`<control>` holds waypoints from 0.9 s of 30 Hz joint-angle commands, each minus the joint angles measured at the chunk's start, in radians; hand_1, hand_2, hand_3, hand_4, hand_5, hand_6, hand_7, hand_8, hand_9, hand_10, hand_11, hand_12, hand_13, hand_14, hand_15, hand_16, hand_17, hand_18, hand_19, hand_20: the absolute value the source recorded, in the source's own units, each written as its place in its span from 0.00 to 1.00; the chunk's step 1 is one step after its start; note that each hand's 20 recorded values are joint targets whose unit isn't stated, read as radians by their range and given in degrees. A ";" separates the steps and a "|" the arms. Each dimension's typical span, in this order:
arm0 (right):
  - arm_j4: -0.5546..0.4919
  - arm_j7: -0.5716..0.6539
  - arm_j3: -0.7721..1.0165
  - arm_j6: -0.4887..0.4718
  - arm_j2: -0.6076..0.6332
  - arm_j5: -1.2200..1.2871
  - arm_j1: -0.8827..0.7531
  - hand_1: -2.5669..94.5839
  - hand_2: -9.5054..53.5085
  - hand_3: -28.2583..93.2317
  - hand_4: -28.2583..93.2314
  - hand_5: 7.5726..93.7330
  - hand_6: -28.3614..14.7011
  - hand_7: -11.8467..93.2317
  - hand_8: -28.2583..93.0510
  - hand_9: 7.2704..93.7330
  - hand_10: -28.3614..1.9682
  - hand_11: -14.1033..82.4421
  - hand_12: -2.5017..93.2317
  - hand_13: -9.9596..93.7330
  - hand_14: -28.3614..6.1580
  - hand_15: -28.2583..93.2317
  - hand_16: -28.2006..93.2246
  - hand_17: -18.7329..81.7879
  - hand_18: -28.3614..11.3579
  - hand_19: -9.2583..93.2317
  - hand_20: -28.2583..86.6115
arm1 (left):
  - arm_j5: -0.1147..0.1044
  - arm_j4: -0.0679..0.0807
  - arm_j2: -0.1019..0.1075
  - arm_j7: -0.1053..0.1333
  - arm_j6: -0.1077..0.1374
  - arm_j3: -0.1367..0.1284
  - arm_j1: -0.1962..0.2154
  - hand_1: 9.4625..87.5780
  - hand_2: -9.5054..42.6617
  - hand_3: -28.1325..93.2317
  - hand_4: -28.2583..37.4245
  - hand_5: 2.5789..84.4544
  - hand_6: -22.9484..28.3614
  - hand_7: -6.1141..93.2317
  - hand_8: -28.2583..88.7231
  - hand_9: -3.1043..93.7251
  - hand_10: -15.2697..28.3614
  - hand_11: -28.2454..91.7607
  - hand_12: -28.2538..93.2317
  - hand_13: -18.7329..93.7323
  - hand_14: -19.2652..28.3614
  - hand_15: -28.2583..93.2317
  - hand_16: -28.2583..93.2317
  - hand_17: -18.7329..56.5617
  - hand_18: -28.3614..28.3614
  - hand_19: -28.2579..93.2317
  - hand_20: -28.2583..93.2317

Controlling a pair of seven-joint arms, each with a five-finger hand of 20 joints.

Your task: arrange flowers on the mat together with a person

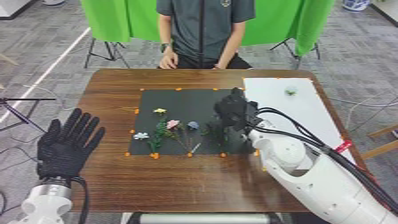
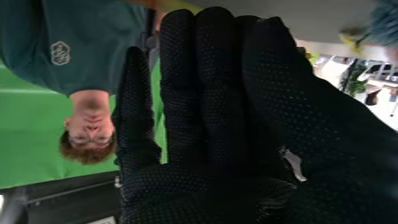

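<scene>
The right hand (image 1: 233, 111) is over the right part of the dark mat (image 1: 152, 98), its fingers closed. In the right wrist view, that hand (image 2: 209, 100) is closed, with a blue flower (image 2: 384, 24) beyond the thumb. On the mat lie a yellow flower (image 1: 160, 110), a white flower (image 1: 140, 135), a pink flower (image 1: 173, 124) and a blue flower (image 1: 194, 125), with green leaves (image 1: 157, 137) among them. Greenery (image 1: 214, 131) shows just below the right hand; whether they touch I cannot tell. Open, the left hand (image 1: 69, 147) is held above the table, left of the mat.
A white mat (image 1: 282, 107) covers the table's right side, with one pale flower (image 1: 290, 90) near its far end. Orange marks (image 1: 155, 156) line the dark mat's edges. The brown table (image 1: 133, 182) extends in front of the mat. Black cables run along the right arm.
</scene>
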 commanded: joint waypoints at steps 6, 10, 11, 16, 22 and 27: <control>-0.006 -0.009 -0.002 -0.017 0.009 -0.025 -0.019 0.61 0.00 0.83 0.00 0.64 0.71 0.38 0.15 0.76 0.63 0.26 0.31 0.70 0.69 0.49 0.52 0.40 0.25 0.74 0.34 | -0.010 0.003 -0.007 -0.006 0.000 -0.002 0.003 0.28 0.48 0.81 0.00 0.54 0.59 0.14 0.17 0.46 0.64 0.34 0.30 0.45 0.67 0.38 0.20 0.22 0.73 0.46 0.34; -0.010 -0.006 0.000 -0.014 0.015 -0.024 -0.023 0.61 0.00 0.83 0.00 0.62 0.70 0.33 0.12 0.73 0.62 0.29 0.26 0.69 0.69 0.49 0.52 0.40 0.24 0.75 0.34 | -0.011 0.002 -0.007 -0.002 0.001 -0.004 0.009 0.28 0.48 0.81 0.00 0.53 0.59 0.14 0.17 0.46 0.64 0.34 0.31 0.45 0.67 0.38 0.20 0.22 0.73 0.46 0.34; -0.011 -0.004 0.004 -0.014 0.013 -0.028 -0.025 0.61 0.00 0.83 0.00 0.62 0.70 0.33 0.12 0.72 0.61 0.29 0.26 0.69 0.69 0.49 0.52 0.40 0.24 0.75 0.34 | -0.011 0.001 -0.007 -0.002 0.000 -0.004 0.011 0.28 0.48 0.81 0.00 0.53 0.59 0.14 0.17 0.46 0.64 0.35 0.31 0.45 0.67 0.38 0.20 0.22 0.73 0.46 0.34; -0.021 0.035 0.036 -0.032 0.002 -0.027 -0.031 0.61 0.00 0.84 0.00 0.60 0.68 0.33 0.10 0.69 0.60 0.31 0.23 0.69 0.69 0.49 0.51 0.40 0.24 0.75 0.33 | -0.011 -0.001 -0.009 0.000 -0.003 -0.003 0.016 0.28 0.48 0.81 0.00 0.53 0.59 0.14 0.17 0.46 0.64 0.34 0.31 0.45 0.67 0.38 0.20 0.22 0.73 0.46 0.34; -0.068 0.068 0.081 -0.080 0.021 -0.018 -0.036 0.61 0.00 0.84 0.00 0.55 0.67 0.33 0.10 0.64 0.61 0.34 0.20 0.67 0.68 0.50 0.50 0.39 0.25 0.74 0.33 | -0.009 -0.001 -0.006 0.005 -0.008 -0.008 0.017 0.28 0.48 0.81 0.00 0.53 0.59 0.14 0.17 0.46 0.65 0.34 0.31 0.45 0.67 0.38 0.20 0.22 0.73 0.46 0.34; -0.141 0.102 0.173 -0.065 0.027 0.051 -0.095 0.58 0.00 0.86 0.00 0.53 0.66 0.33 0.10 0.62 0.60 0.34 0.19 0.65 0.66 0.51 0.47 0.39 0.25 0.74 0.31 | -0.001 -0.008 -0.008 -0.008 -0.001 -0.009 0.029 0.28 0.48 0.81 0.00 0.53 0.59 0.14 0.17 0.46 0.64 0.34 0.31 0.45 0.67 0.38 0.20 0.22 0.73 0.46 0.34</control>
